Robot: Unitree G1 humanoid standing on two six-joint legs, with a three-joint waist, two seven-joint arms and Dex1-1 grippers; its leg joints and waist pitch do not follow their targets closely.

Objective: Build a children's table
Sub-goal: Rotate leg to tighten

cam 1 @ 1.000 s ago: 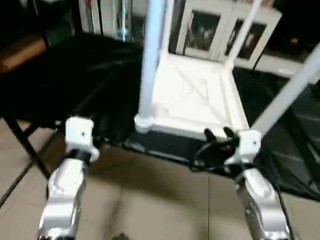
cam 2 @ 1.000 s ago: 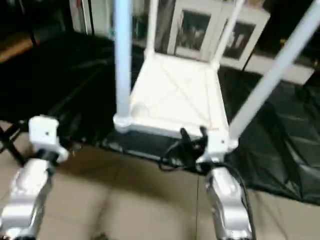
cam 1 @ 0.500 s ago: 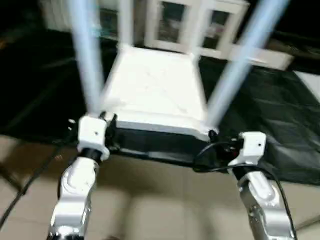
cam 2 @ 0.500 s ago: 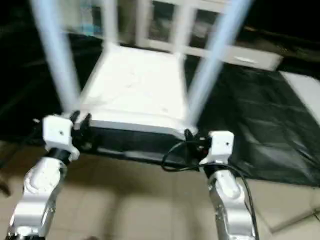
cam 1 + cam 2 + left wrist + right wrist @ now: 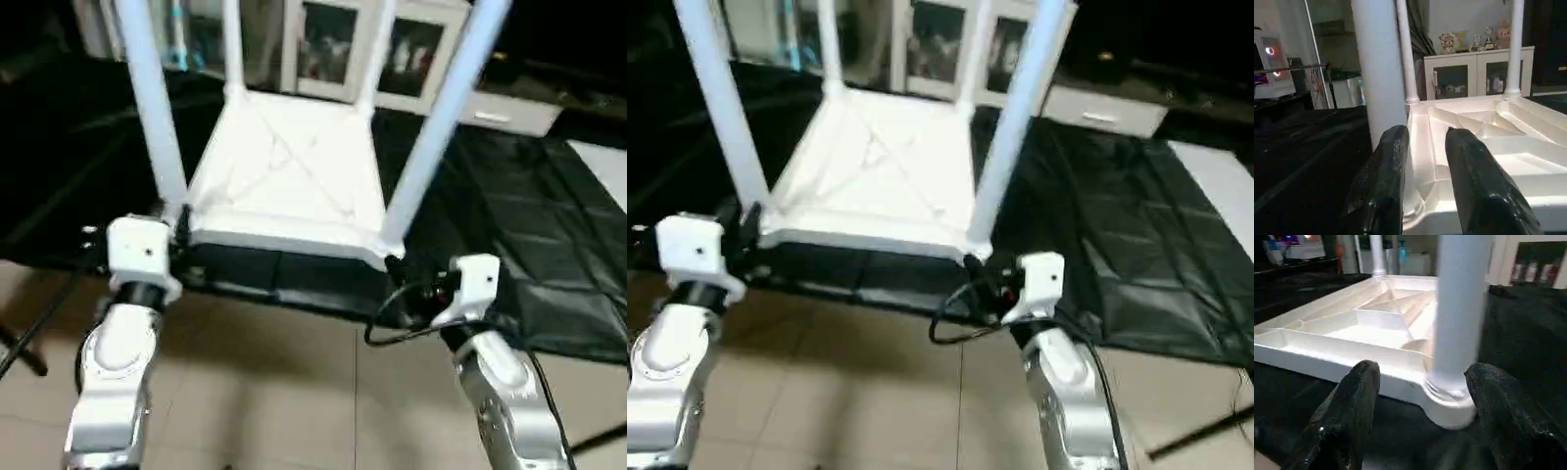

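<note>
**Near corners at risk of a knock**

Closest in, left gripper (image 5: 179, 227) at 9 o'clock, fingers (image 5: 1382, 186) narrowly parted, empty, just beside the near-left leg (image 5: 152, 103). Right gripper (image 5: 397, 279) at 3 o'clock, fingers (image 5: 1347, 416) wide apart, empty, facing the near-right leg (image 5: 1459, 308). Beyond, upside-down tabletop (image 5: 289, 171) near the table (image 5: 529, 225) edge, four legs standing in the sockets. Likely trouble: nudging a leg crooked, or shoving the tabletop off the edge.

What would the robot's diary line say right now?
table: upside down, four legs up | left gripper: open, by near-left leg | right gripper: open, by near-right leg | holding: nothing
</note>
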